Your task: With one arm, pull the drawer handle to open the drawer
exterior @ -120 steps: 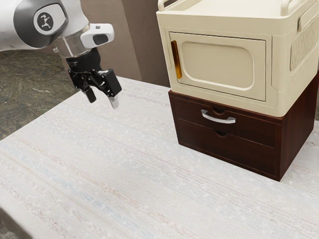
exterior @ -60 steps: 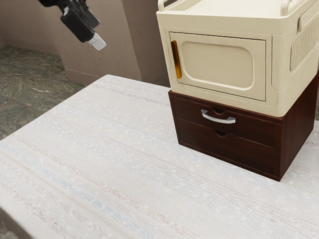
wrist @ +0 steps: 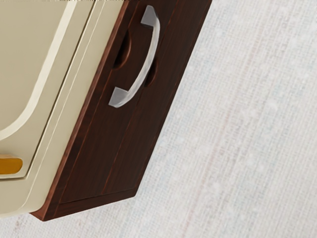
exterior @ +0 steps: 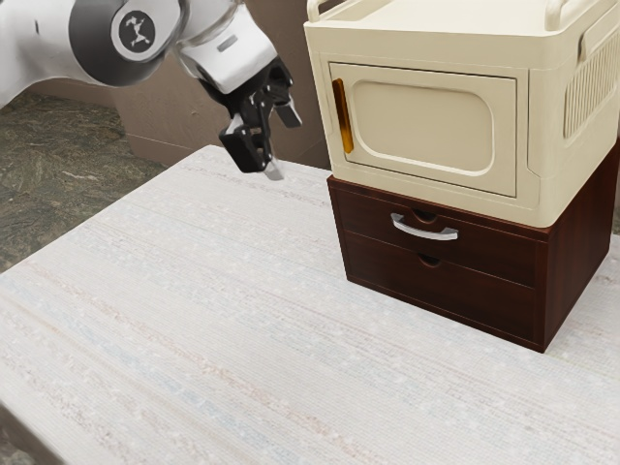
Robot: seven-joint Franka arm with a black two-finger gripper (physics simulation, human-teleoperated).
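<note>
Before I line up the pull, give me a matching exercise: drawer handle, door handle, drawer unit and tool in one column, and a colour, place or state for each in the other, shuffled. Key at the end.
Things
1. Drawer handle
2. Door handle
3. Drawer unit
4. Tool

Colour, place or state
A. Amber
B. Open, away from both handles
C. Silver
D. Directly under the cream cabinet

Right pairs: 1-C, 2-A, 3-D, 4-B
</note>
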